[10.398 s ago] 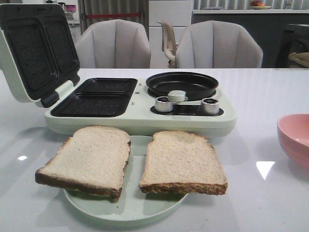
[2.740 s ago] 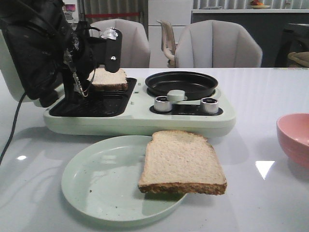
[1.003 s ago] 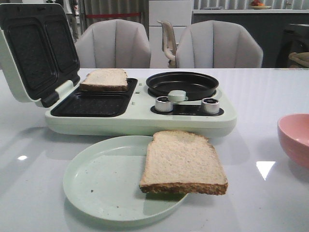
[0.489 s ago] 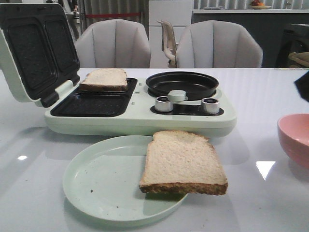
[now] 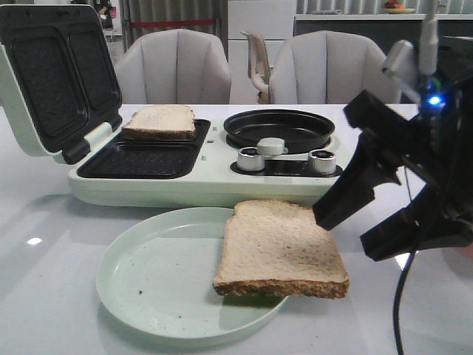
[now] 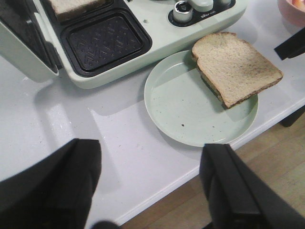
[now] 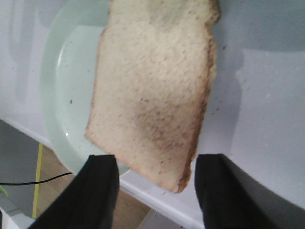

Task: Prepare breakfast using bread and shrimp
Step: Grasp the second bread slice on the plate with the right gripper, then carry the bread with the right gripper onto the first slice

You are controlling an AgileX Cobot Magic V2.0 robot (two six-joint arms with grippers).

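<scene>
One bread slice (image 5: 279, 248) lies on the right side of a pale green plate (image 5: 155, 281), overhanging its rim. It also shows in the left wrist view (image 6: 236, 67) and the right wrist view (image 7: 155, 90). The other slice (image 5: 160, 120) sits in the far slot of the sandwich maker (image 5: 214, 181). My right gripper (image 5: 344, 235) is open and empty, just right of and above the plate's slice, with the slice's near corner between its fingers (image 7: 155, 191). My left gripper (image 6: 150, 191) is open and empty above the table's front edge, out of the front view. Shrimp is in view in the pink bowl.
The maker's lid (image 5: 55, 74) stands open at the left. A black round pan (image 5: 279, 127) and two knobs (image 5: 251, 159) are on its right half. A pink bowl (image 6: 295, 7) stands to the right, hidden behind my right arm in the front view. Chairs stand behind the table.
My right arm has come in from the right and dropped its open gripper beside the plate's slice. Earlier the left arm put the other slice in the maker and withdrew.
</scene>
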